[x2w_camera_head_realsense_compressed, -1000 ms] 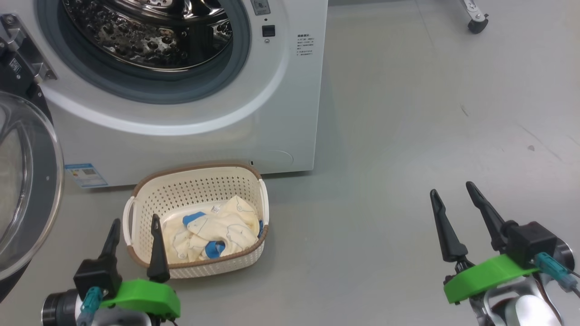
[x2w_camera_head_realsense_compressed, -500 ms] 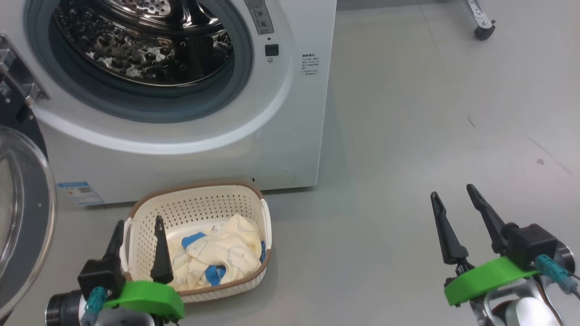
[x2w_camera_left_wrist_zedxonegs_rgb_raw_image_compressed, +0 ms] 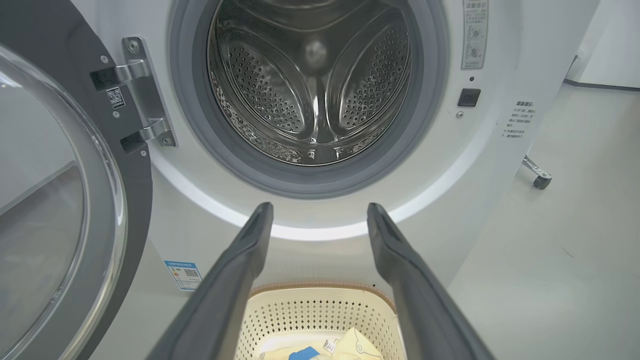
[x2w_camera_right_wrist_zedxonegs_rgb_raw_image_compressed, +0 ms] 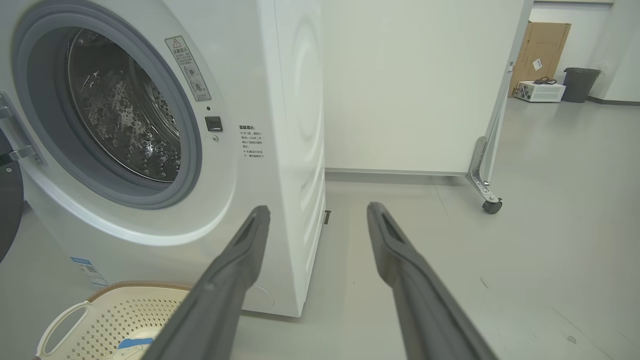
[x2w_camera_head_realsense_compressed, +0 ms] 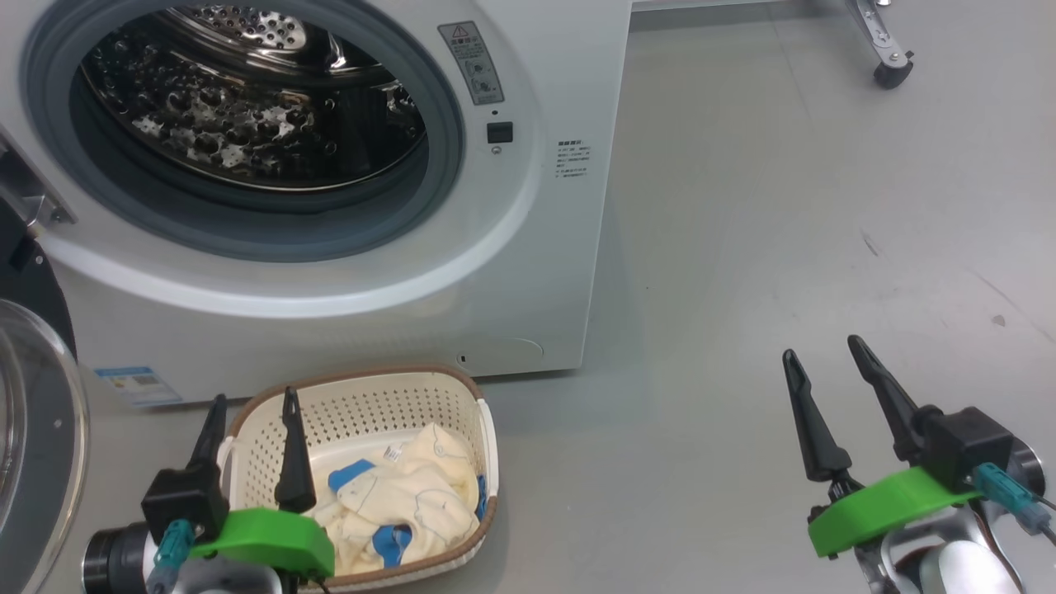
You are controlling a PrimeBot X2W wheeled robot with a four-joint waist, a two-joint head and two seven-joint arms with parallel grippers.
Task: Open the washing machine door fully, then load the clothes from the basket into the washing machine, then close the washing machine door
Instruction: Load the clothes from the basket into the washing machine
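Note:
The white washing machine stands at the upper left with its steel drum bare of laundry. The washing machine door hangs swung out at the left, black rim and glass bowl showing. On the floor before the machine sits the cream basket, and in it lie the clothes, cream-yellow with blue patches. My left gripper is open over the basket's near left side, holding nothing. Far to the right, my right gripper hangs open above bare floor. Its own wrist view shows the fingers spread beside the machine's corner.
Grey floor spreads to the right of the machine. A caster on a metal leg stands at the far right, under a white partition panel. A cardboard box and a dark bin stand far behind.
The head camera has tilted up: machine and basket slide down the picture and more of the drum shows. Both grippers stay open in the same spots of the view.

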